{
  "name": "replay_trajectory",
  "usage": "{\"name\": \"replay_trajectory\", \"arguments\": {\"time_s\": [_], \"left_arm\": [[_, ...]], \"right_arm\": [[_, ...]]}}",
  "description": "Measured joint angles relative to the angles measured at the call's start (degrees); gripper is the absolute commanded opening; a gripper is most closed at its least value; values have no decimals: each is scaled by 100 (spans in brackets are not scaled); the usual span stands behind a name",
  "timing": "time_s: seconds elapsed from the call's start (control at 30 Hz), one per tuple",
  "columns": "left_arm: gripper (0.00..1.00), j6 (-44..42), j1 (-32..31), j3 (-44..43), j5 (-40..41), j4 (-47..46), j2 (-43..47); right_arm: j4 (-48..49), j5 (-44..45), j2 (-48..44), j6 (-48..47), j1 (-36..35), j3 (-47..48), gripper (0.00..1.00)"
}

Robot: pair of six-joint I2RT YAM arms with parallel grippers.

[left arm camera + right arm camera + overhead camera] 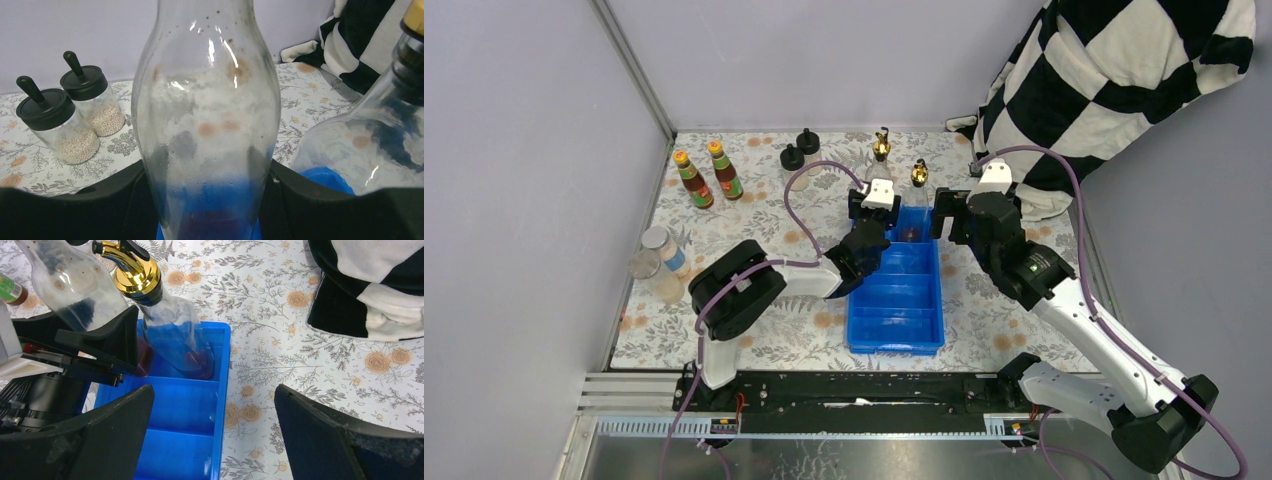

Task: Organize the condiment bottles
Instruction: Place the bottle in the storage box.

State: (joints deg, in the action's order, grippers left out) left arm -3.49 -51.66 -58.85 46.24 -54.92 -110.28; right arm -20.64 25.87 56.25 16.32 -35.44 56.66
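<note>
My left gripper is shut on a tall clear gold-spouted bottle, both pads pressed on its lower body. From above, that bottle stands at the far end of the blue divided tray, its base down in the far compartment. Its twin stands beside it in the same compartment, tilted, gold spout up. My right gripper hangs open over the tray's right rim, nothing between its fingers. Two black-capped jars, two orange-capped sauce bottles and two silver-lidded jars stand on the cloth to the left.
A black-and-white checkered cloth is heaped at the back right corner. Grey walls close in the left side and the back. The tray's nearer compartments hold nothing. The floral tablecloth lies right of the tray.
</note>
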Motion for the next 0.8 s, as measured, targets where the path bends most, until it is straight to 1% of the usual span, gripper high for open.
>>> {"name": "replay_trajectory", "arguments": {"time_s": [0.43,0.8], "left_arm": [[22,136,2,330,-240,-348,203],[22,249,4,339,-295,-798,138]], "right_arm": [[37,0,15,2,0,-31,98],[42,0,28,2,0,-39,97]]}}
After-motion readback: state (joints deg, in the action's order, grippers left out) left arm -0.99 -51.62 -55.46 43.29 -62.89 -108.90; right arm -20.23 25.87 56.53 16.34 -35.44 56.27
